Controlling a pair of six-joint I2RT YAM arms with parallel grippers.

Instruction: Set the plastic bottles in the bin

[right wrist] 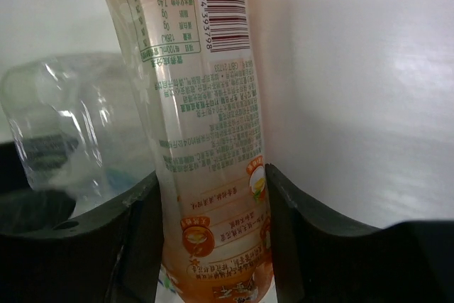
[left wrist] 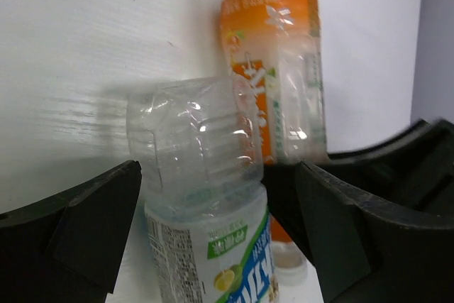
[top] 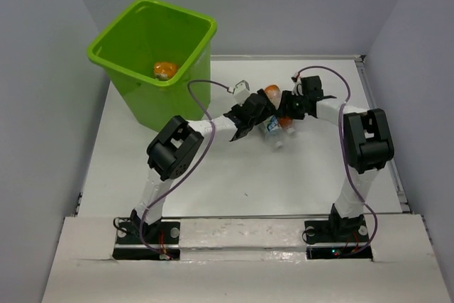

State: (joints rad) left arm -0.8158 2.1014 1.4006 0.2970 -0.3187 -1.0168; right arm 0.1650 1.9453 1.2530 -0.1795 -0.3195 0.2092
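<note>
At mid-table the two arms are meeting over a pair of bottles lying side by side and touching. The right gripper (right wrist: 213,179) is pinching the orange bottle (right wrist: 213,90), both fingers pressing on its label. The left gripper (left wrist: 216,175) is standing wide open, straddling the clear bottle (left wrist: 202,154) and apparently not squeezing it. The step in hand is probably lifting the orange one out. To do it well, the right arm should be rising straight up first, so it is not dragging the neighbour along. It should also be squeezing gently, since thin walls like these will likely buckle or slip. Both bottles are looking empty, light and glossy. The clear one is faceted and dented, wearing a green-and-blue wrap, while the orange one is rounder under printed film. The table (top: 234,175) beneath is showing matte white. Farther off, at the far left, the bin (top: 149,101) is sitting well apart. It is smooth lime-green plastic with tapered walls and a rolled rim, and it is already holding what looks like an orange-and-white bottle (top: 164,70).
</note>
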